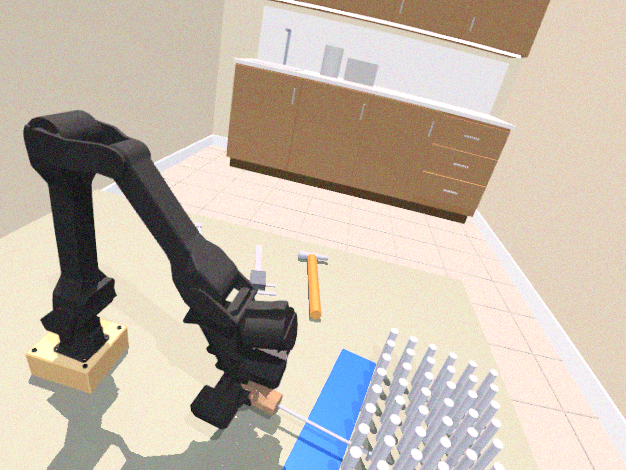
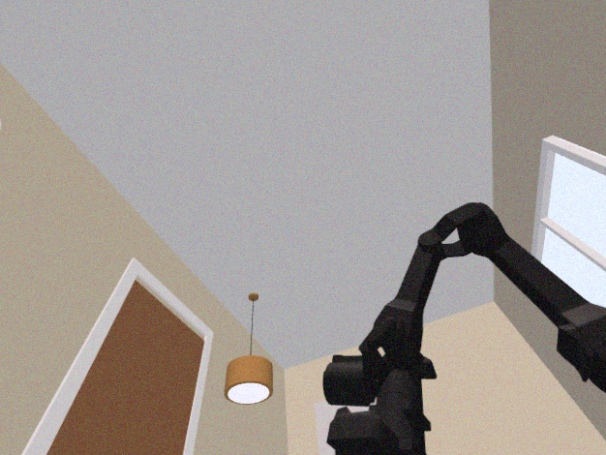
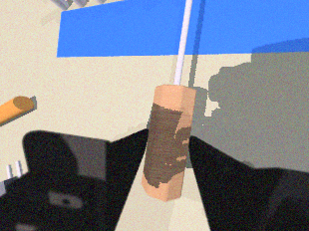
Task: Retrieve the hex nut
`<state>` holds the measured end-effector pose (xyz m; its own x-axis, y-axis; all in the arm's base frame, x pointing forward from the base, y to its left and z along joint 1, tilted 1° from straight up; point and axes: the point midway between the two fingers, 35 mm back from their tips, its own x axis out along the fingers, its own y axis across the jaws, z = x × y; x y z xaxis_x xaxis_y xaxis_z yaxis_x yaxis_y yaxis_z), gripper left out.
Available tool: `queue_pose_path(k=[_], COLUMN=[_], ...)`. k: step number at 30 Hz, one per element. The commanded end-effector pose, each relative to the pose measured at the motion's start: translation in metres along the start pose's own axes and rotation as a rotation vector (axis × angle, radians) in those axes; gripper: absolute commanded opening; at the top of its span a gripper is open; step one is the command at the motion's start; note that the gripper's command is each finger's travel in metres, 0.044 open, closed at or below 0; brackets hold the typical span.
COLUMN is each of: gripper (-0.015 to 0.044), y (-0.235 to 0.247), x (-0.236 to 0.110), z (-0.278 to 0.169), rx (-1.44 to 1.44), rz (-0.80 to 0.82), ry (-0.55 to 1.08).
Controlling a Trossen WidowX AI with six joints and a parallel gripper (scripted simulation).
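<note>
My gripper (image 3: 168, 136) is shut on the wooden handle of a thin-rod tool (image 3: 171, 105) (image 1: 267, 399). The tool's pale metal rod (image 1: 313, 423) (image 3: 182, 45) reaches over the blue taped strip (image 1: 331, 404) (image 3: 115, 30). In the top view its far end passes between the front standing metal spacers (image 1: 363, 434) near the bottom of the view. The spacers I can see stand upright in rows behind the strip. The rod's tip is hard to make out among them. I cannot see the hex nut in any view. The exterior view shows the arm, walls and ceiling.
An orange-handled hammer (image 1: 314, 288) (image 3: 15, 110) lies beyond the arm, left of the spacer field in the top view. A grey caliper-like tool (image 1: 258, 278) lies farther left, close behind the arm. Another small metal thing (image 1: 198, 227) shows partly behind the forearm.
</note>
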<state>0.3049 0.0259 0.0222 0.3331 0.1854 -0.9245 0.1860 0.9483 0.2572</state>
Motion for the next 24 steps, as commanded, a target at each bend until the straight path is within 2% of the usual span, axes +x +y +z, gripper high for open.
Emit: queue_pose_path(k=[1,24], gripper=[0.0000,0.0000], y=[0.002,0.002], x=[-0.001,0.002], z=[0.007,0.021], rx=[-0.009,-0.009], rz=[0.007,0.007], ry=[-0.011,-0.012])
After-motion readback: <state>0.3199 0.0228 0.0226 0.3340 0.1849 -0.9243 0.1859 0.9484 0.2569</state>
